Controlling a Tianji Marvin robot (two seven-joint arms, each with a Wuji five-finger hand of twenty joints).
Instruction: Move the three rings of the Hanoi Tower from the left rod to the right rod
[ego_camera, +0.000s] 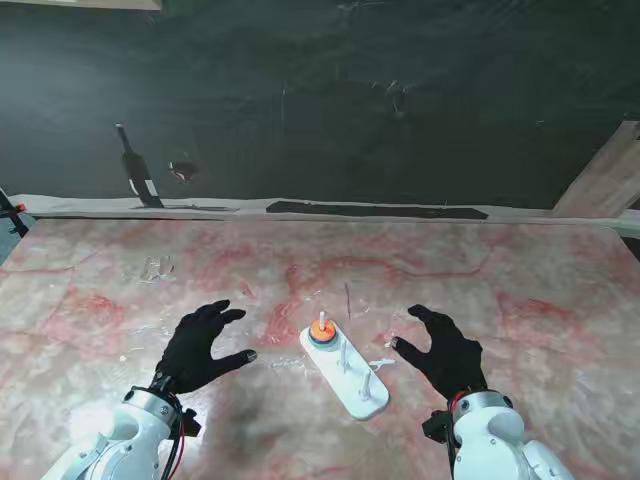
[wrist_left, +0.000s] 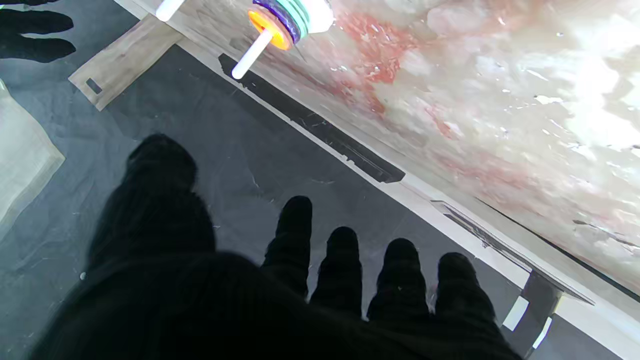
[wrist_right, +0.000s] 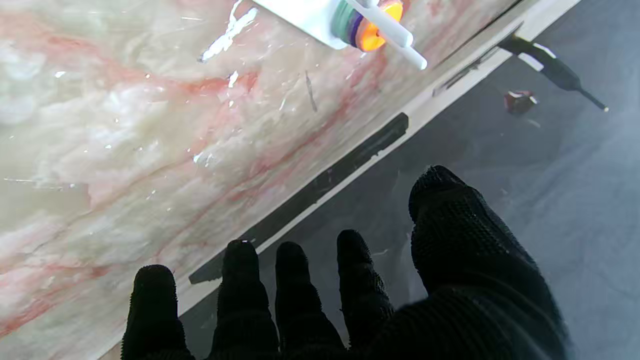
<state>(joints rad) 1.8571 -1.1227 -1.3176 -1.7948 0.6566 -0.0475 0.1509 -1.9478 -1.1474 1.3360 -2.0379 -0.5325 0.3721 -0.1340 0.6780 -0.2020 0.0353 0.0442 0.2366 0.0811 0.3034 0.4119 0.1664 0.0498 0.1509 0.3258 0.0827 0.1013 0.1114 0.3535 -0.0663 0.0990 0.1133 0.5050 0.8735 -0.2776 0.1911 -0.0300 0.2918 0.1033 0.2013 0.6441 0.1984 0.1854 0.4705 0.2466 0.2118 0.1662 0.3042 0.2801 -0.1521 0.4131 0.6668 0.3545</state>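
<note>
Rings (ego_camera: 322, 331), orange on top, sit stacked on the far-left rod (ego_camera: 322, 320) of the white base (ego_camera: 356, 392) at the table's (ego_camera: 560, 300) near middle; none moved yet. Left hand (ego_camera: 203, 347) and right hand (ego_camera: 445, 351) flank it, fingers spread, holding nothing. Best start: pinch the orange ring only and lift it straight off the rod.

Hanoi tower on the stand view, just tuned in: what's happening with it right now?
Nothing is being handled yet. All three rings sit stacked on the rod at the far left end of the white base, orange on top; the other two rods are bare. The left robot hand and right robot hand are open, fingers spread, on either side of the base, touching none of it.
</note>
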